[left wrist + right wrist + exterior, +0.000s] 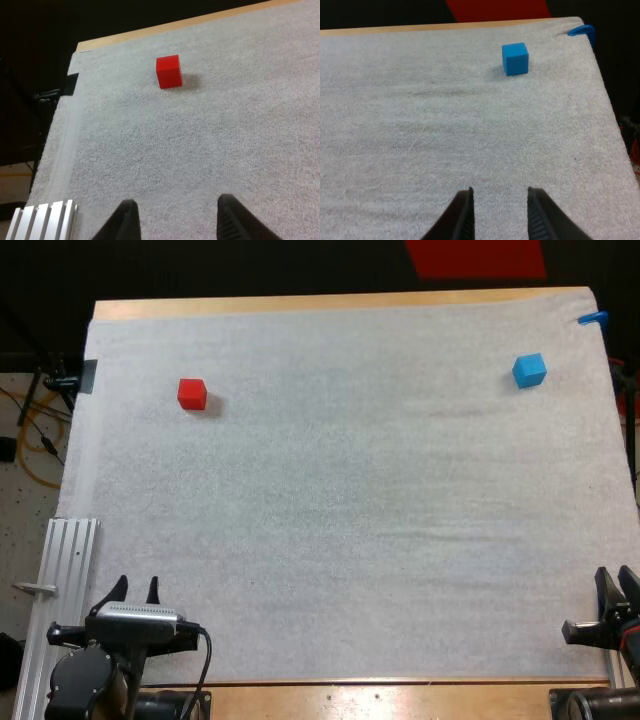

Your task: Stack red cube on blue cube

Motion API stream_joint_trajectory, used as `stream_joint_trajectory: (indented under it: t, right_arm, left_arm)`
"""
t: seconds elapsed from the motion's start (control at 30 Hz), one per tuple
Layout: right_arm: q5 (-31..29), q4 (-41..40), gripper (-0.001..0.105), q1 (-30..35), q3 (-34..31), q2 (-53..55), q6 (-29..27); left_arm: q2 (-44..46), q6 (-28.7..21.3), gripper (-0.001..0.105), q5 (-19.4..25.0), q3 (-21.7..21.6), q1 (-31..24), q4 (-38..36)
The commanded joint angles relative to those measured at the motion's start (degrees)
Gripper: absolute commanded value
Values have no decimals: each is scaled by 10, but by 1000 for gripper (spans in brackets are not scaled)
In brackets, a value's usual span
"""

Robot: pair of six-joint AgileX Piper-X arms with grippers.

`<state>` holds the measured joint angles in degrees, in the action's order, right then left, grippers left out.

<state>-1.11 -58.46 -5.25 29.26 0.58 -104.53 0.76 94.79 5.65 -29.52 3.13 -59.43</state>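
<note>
Though apart, one red cube (192,393); one blue cube (529,370).

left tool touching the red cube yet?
Apart. In the left wrist view the open left tool has bare mat between it and the red cube; the high view shows the same gap.

This looks like a robotics lab bench, not a home or shop. A wooden table (330,302) is covered almost edge to edge by a white mat (350,520). On the mat sit a plain red cube (192,393) and a blue cube (529,370). The left arm (110,660) and right arm (610,640) stand at the near corners. A ribbed aluminium rail (65,570) runs along the near left side. A dark clamp (65,378) grips the far left edge, and yellow cable (40,445) lies loose on the speckled floor (25,510).
</note>
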Motion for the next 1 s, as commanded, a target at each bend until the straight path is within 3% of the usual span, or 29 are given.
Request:
stream_joint_trajectory:
  t: [0.0,0.23,0.43,0.77,0.83,0.97]
  right_arm:
    - [-4,8,26,4,2,23,-4]
    - [5,8,26,4,4,15,-24]
    - [65,8,26,4,43,-54,-61]
    - [186,37,26,4,164,-221,-83]
    - [205,37,26,4,190,-248,-85]
    - [252,37,26,-11,246,-301,-88]
  left_arm:
    - [78,6,36,5,-2,2,8]
    - [77,5,36,5,-2,2,8]
    - [48,-4,36,5,-31,2,10]
    - [-93,-69,36,-4,-149,2,1]
    - [-117,-69,36,-18,-174,2,1]
    - [-164,-67,36,-89,-232,12,-28]
